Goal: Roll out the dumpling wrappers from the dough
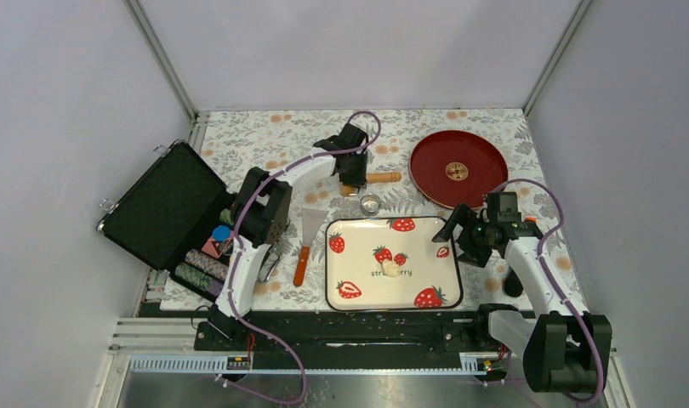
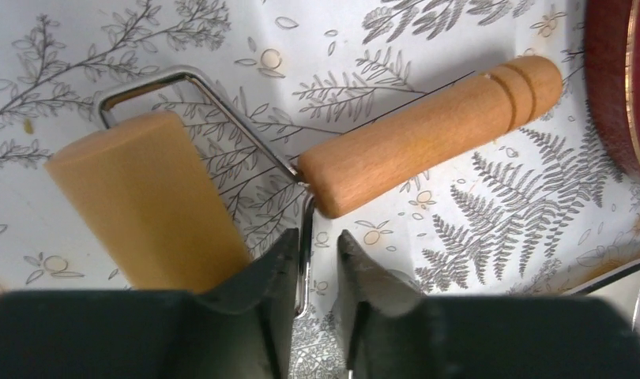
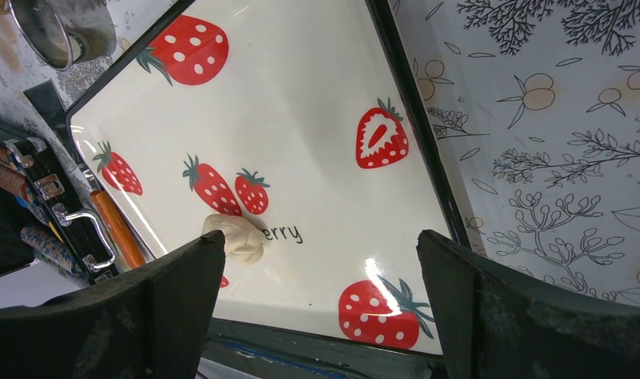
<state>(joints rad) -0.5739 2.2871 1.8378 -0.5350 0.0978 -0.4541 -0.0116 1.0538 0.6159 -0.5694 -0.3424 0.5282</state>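
Wooden roller [image 2: 143, 205], beyond the strawberry tray [image 1: 358, 270], has its wire frame [image 2: 246, 134] sitting loosely between the left end effector's open jaws; grip firmly, lift level. The dough [image 1: 392, 269] lump sits mid-tray; the right end effector [image 3: 318, 245] gapes empty over the tray's right edge.

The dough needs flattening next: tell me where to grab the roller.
Take the roller by its wooden handle, mid-length, from above with jaws across it: it lies flat on the table, a straight round bar thicker than the thin wire frame.
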